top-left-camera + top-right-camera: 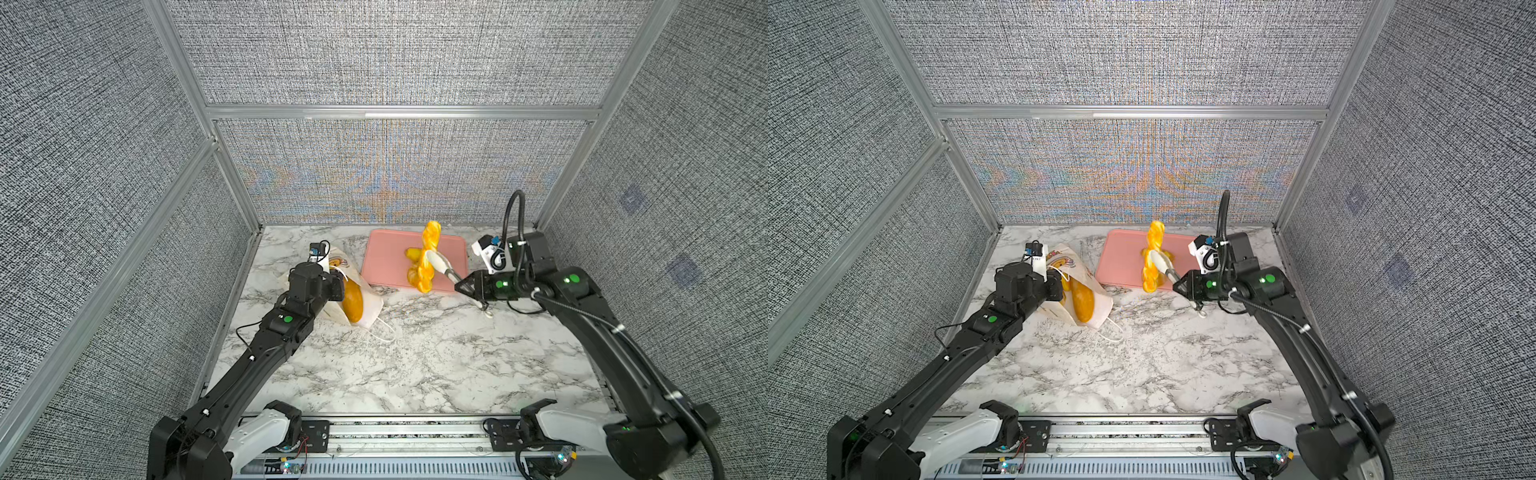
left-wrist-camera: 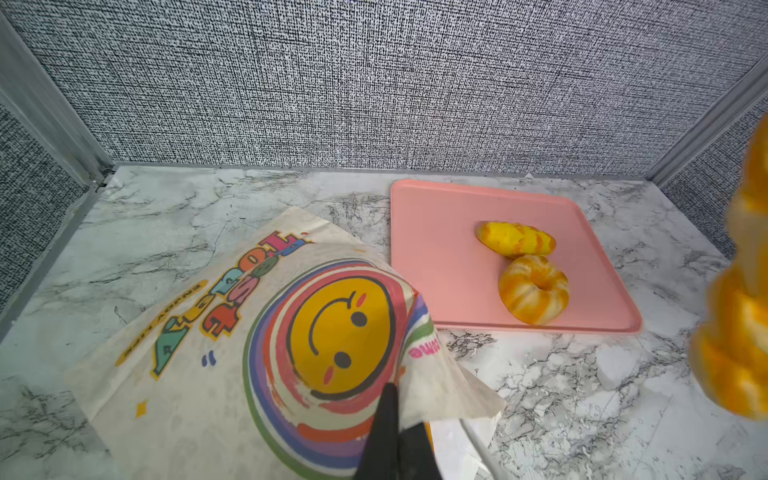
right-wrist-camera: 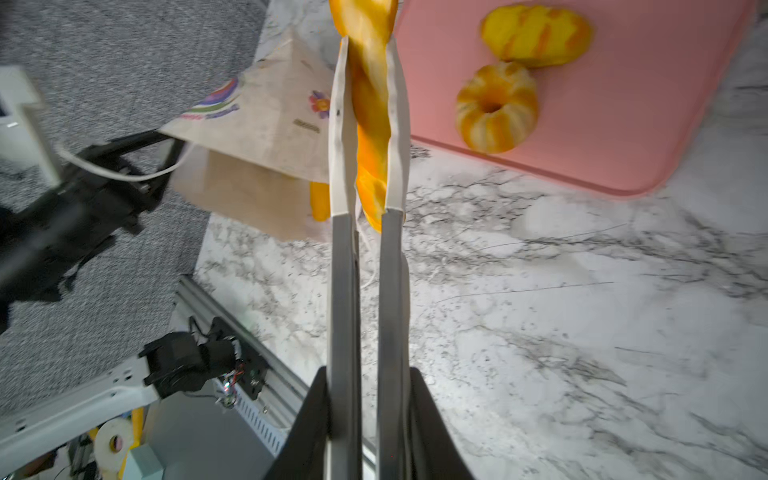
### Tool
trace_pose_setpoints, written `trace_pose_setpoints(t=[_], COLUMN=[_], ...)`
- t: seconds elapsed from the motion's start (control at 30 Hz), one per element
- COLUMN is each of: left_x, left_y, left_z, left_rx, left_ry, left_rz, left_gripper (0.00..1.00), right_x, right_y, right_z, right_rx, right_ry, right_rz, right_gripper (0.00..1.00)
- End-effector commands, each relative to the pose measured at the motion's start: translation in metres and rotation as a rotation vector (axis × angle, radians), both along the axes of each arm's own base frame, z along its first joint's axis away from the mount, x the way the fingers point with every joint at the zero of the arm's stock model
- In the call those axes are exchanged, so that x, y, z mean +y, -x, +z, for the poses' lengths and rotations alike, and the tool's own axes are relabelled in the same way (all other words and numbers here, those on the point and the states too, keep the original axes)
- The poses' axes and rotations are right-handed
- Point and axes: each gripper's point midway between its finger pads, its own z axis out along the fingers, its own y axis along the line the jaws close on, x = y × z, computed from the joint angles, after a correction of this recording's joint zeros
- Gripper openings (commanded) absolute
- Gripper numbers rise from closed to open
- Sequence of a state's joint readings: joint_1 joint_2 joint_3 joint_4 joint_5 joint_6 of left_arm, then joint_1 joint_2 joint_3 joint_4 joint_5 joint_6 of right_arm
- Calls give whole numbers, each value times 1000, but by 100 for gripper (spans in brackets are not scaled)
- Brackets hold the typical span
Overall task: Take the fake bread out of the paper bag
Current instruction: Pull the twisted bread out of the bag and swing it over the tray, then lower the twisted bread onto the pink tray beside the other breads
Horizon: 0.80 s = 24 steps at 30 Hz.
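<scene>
Right tool (image 3: 369, 374), closed on tongs (image 3: 343, 270), pinches the likely light, slippery braided stick (image 3: 372, 124) mid-length; left tool (image 2: 395, 424) clamps the paper bag (image 2: 249, 332).

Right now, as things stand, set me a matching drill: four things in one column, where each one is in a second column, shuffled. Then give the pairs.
Things
1. braided stick
2. ring cake
3. long loaf
4. paper bag

Places
A. lying on the pink tray
B. rim pinched in the shut left hand
C. inside the bag, seen through its open mouth
D. clamped in the tongs that the right hand grips

Pairs: 1-D, 2-A, 3-C, 4-B
</scene>
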<state>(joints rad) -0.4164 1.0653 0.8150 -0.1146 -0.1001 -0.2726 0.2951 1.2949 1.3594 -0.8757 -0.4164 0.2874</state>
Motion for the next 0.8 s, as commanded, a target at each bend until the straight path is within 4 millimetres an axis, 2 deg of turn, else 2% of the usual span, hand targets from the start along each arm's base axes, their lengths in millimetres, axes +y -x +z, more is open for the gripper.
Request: trace_pose_setpoints(t=[0.0, 0.13, 0.23, 0.33, 0.47, 0.77], left_x=[-8, -10, -8, -8, -7, -8], left_y=[2, 4, 4, 5, 5, 4], left_z=[5, -2, -6, -10, -13, -12], left_rx=[-19, -3, 2, 8, 12, 15], left_ry=[12, -6, -19, -27, -28, -28], left_rz=[-53, -70, -69, -69, -69, -67], left_gripper=[0, 0, 0, 0, 0, 0], right_x=[-32, -60, -74, -84, -86, -99], right_y=[-30, -65, -83, -97, -110, -119], right_z=[-28, -71, -97, -110, -120, -147], right_rx=[21, 104, 164, 185, 200, 262], right_ry=[148, 207, 195, 178, 166, 235], right_rz=[-13, -52, -67, -95, -100, -122], right_gripper=[0, 0, 0, 0, 0, 0])
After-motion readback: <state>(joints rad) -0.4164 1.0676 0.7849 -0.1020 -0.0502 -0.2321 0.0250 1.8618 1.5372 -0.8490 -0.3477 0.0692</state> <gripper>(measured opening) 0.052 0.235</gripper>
